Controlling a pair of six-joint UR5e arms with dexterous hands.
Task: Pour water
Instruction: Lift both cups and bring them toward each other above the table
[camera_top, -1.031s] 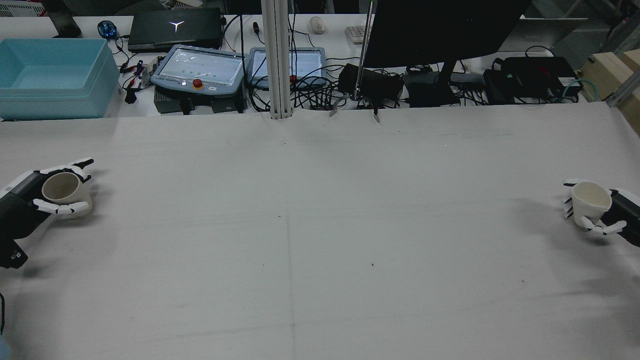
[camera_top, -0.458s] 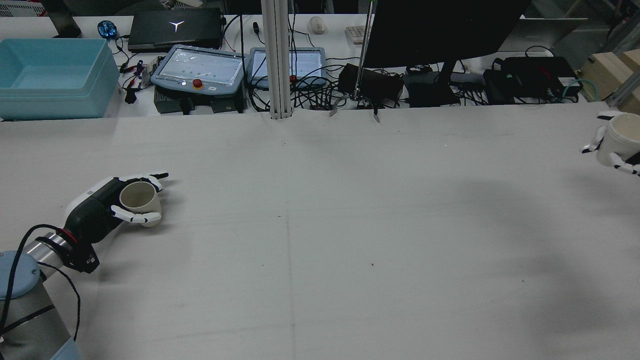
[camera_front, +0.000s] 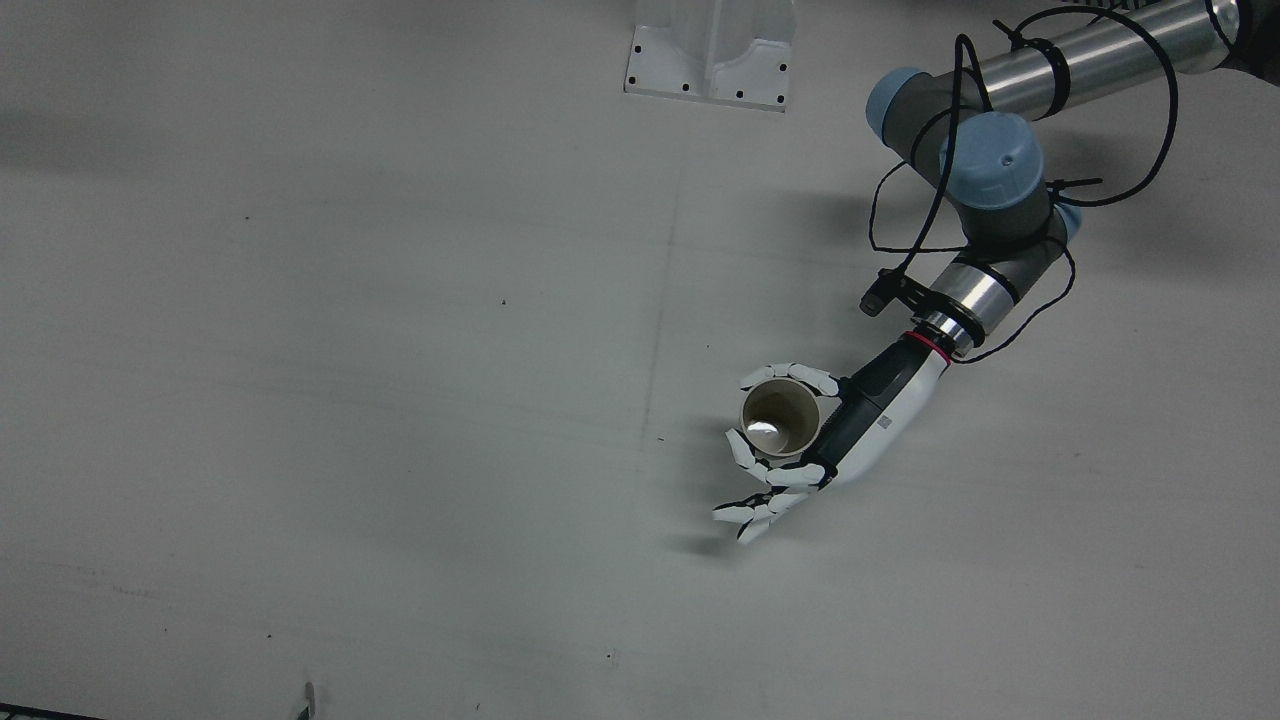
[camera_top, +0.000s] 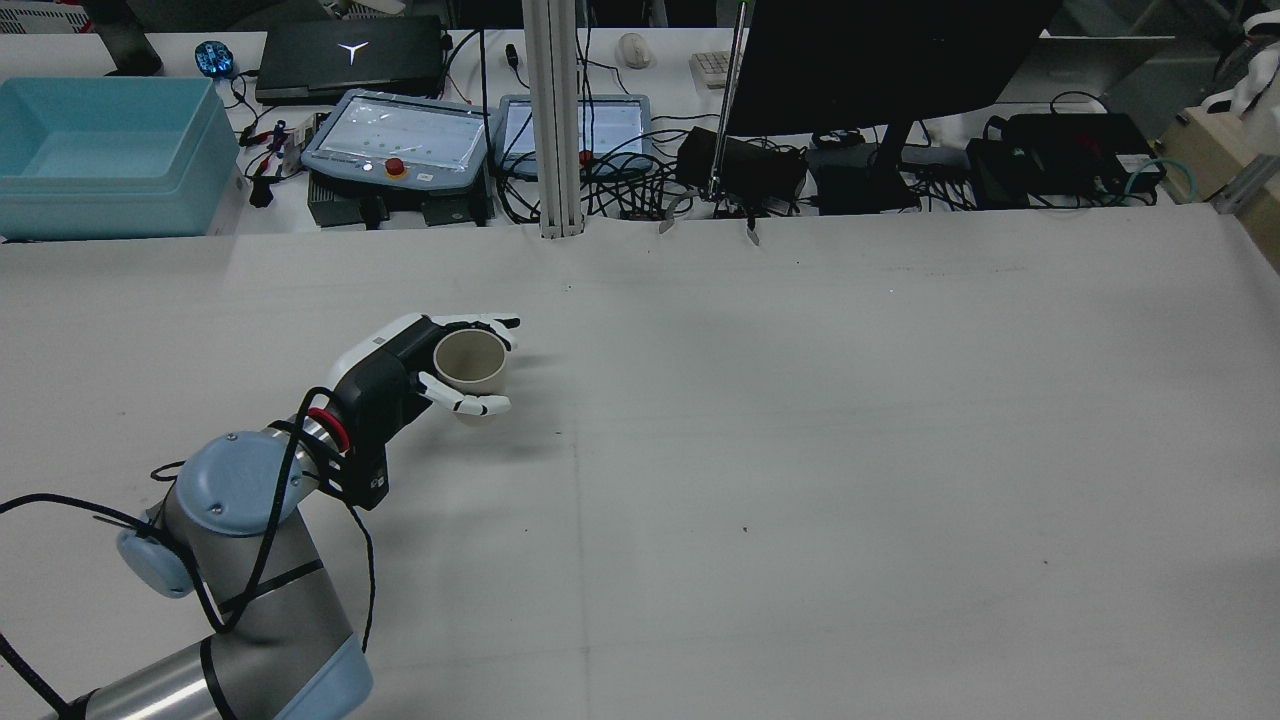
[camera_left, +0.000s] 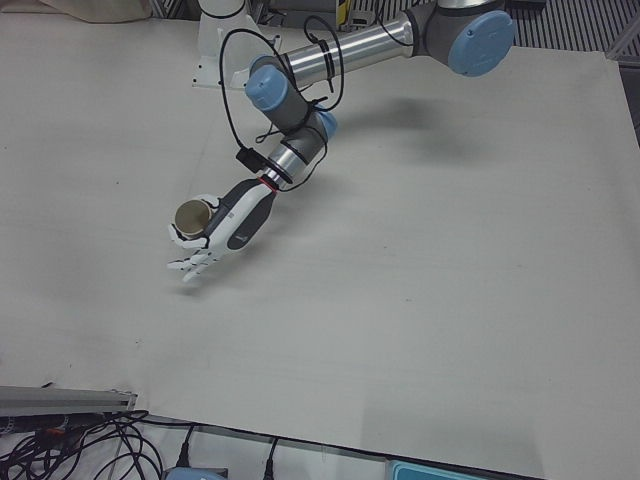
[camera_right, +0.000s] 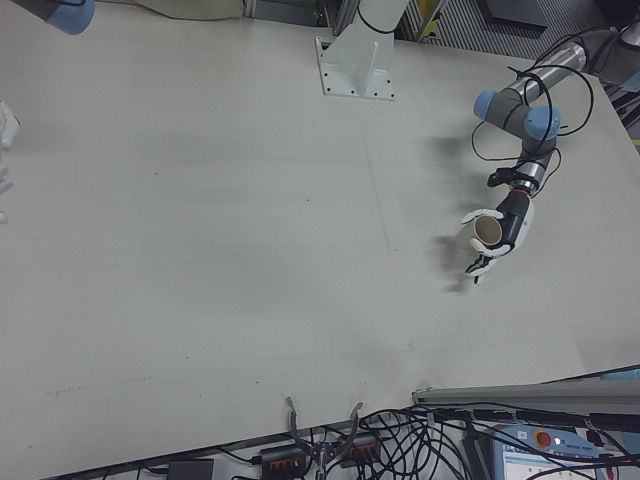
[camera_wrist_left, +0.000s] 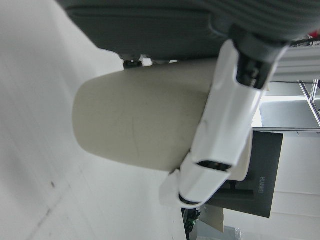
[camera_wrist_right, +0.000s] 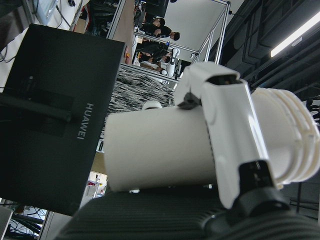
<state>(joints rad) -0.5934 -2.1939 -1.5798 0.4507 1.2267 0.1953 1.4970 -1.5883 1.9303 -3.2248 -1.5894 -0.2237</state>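
Silver left arm (camera_front: 1090, 45) with blue joint caps, looped black cable; black-and-white left hand (camera_front: 800, 440), red wrist ring.

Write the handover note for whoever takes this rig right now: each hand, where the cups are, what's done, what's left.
Left hand: shut on the beige cup, upright, mouth up, held over the table left of centre. The front view shows a bright glint at its bottom, maybe water; I cannot tell.
Right hand: shut on the white cup, seen only in its own hand view. It is raised off to the far right, nearly out of the rear view; the cup's tilt is unclear.
Done: both cups grasped and lifted.
Left: bring the two cups together over the table, tip one into the other, set both down.
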